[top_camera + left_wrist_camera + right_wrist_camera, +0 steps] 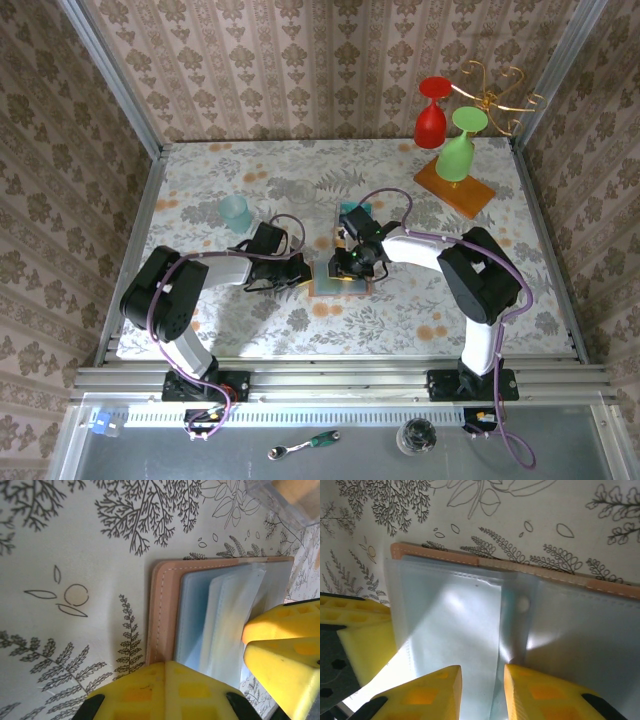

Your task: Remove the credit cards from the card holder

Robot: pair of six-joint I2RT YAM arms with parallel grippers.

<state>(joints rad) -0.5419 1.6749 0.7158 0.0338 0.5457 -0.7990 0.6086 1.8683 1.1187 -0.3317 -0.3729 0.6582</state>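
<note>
At your two o'clock, on the floral cloth, an orange slab carries a gold wire rack. A red goblet and a green goblet hang from it bowl-down. At ten o'clock stands a pale teal cup. Off the table's near edge, a wrench lies at six o'clock, with a jar at five.

The card holder lies on the table; left gripper at left; right gripper over it.
</note>
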